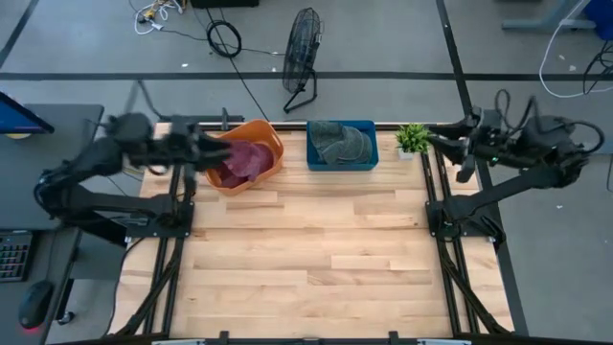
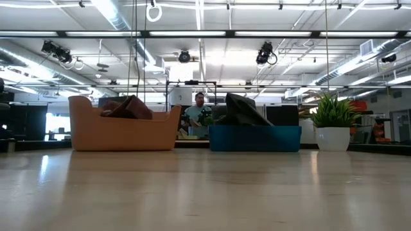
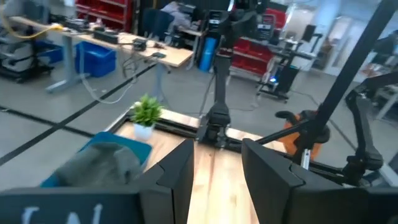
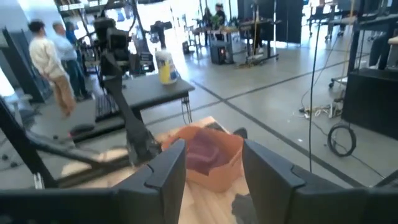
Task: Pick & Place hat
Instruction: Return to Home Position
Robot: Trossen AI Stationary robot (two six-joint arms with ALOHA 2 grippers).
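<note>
A maroon hat (image 1: 239, 163) lies in an orange basket (image 1: 271, 141) at the table's far edge. It also shows in the low view (image 2: 125, 108) and the right wrist view (image 4: 202, 151). A grey-green hat (image 1: 340, 142) fills a blue bin (image 1: 370, 161) to the right of the basket, and rises above the bin's rim (image 2: 241, 110). My left gripper (image 1: 201, 149) hovers raised at the basket's left rim, open (image 3: 216, 174), holding nothing. My right gripper (image 1: 442, 144) waits raised beside the plant, open (image 4: 211, 174). Neither gripper shows in the low view.
A small potted plant (image 1: 412, 139) stands right of the blue bin at the far edge, close to my right gripper. Bare wooden tabletop (image 1: 316, 259) stretches from the containers to the near edge. A floor fan (image 1: 302, 57) stands beyond the table. People (image 4: 53, 62) stand in the room.
</note>
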